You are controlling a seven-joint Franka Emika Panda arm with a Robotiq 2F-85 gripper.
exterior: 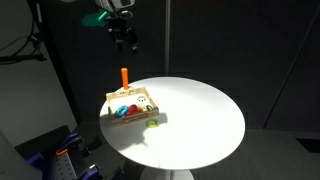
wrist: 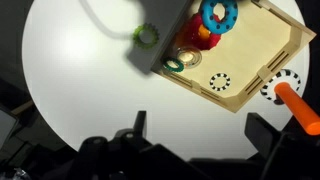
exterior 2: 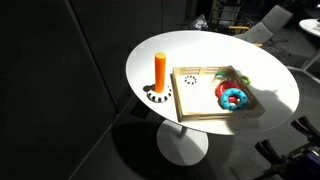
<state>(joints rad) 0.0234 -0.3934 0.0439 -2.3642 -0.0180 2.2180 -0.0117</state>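
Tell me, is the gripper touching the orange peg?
Apart. In an exterior view the gripper hangs well above the orange peg, with a plain gap between them.

An exterior view sits far back, slightly above the round desk (exterior: pixel 200 110), facing it side-on; an exterior view stands closer, looking steeply down past the orange peg (exterior 2: pixel 160 68); wrist view high overhead, facing down; all share desk, peg, wooden tray (exterior 2: pixel 200 105).
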